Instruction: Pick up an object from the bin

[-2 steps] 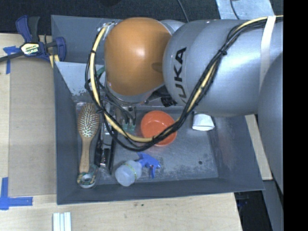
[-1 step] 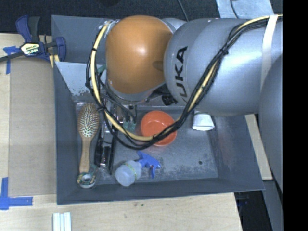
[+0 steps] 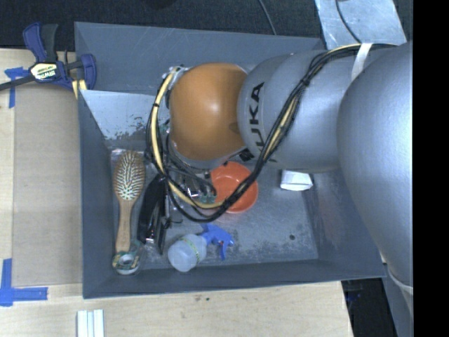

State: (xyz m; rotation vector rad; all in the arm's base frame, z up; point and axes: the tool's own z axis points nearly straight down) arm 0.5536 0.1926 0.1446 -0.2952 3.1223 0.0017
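My gripper (image 3: 158,222) reaches down from under the arm's orange cover into the left part of the bin. It stands right beside a wooden hairbrush (image 3: 128,202) that lies lengthwise along the left wall, bristles up. Just below the gripper, near the front wall, a clear spray bottle with a blue trigger (image 3: 195,248) lies on its side. An orange bowl (image 3: 237,187) sits to the gripper's right, partly under the arm. Nothing shows as held.
A small white object (image 3: 295,181) lies at the right of the bin floor, by the arm. The arm and its cover hide the middle and back of the bin. Bare floor shows at the front right.
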